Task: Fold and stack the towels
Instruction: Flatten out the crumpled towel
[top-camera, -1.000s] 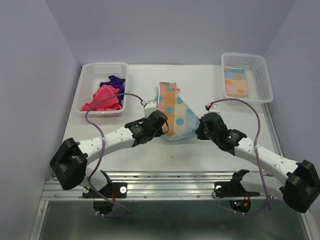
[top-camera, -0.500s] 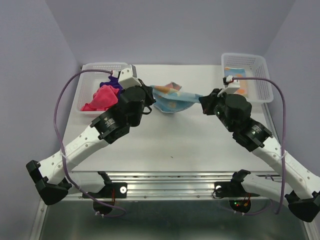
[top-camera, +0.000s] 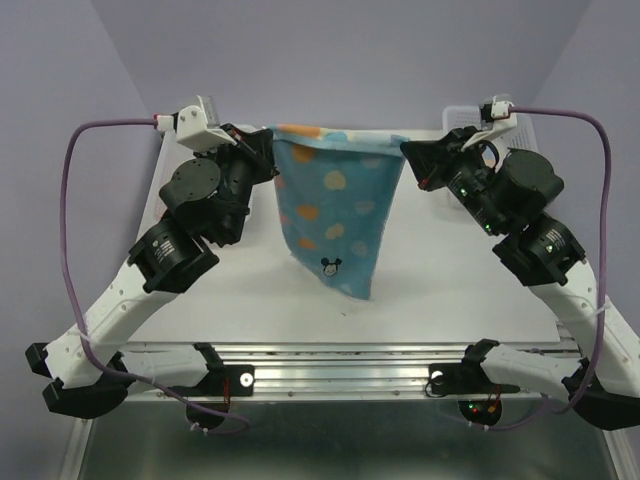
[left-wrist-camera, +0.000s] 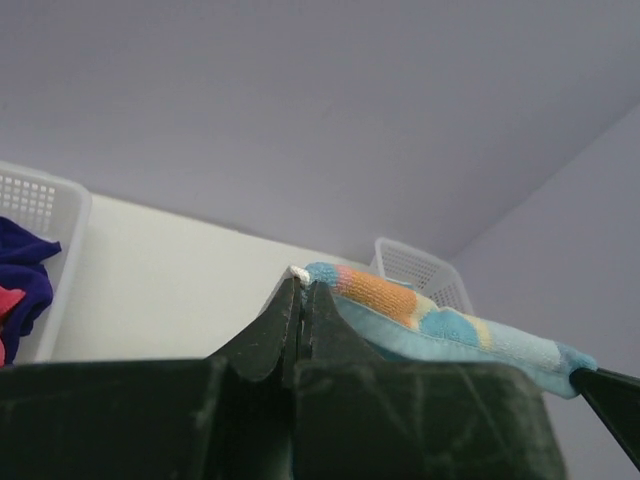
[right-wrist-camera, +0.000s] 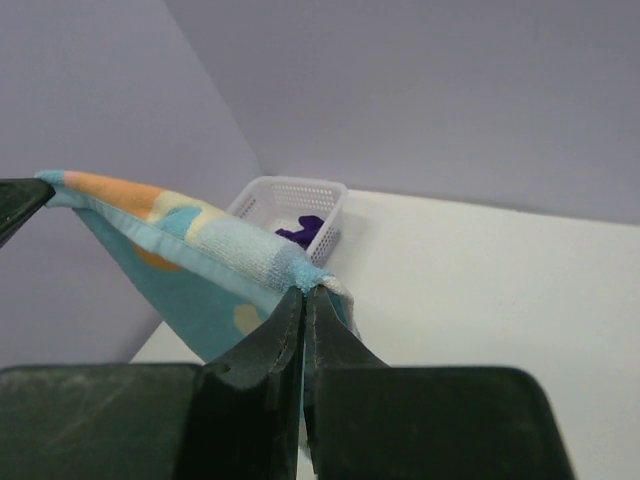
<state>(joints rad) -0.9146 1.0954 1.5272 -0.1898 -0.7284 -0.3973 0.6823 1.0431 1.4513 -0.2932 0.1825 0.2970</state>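
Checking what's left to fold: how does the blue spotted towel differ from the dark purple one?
The blue towel hangs spread, pinched at its top corners by the left gripper and right gripper; the purple towel lies bunched in a white basket. The blue towel is blotched orange; the purple towel is plain. Both are soft cloth.

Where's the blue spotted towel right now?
In the top view, the blue towel hangs over the middle of the table, stretched between the left gripper and right gripper, each pinching a top corner.

Soft, even light; faint shadows; wrist-view foregrounds blurred.
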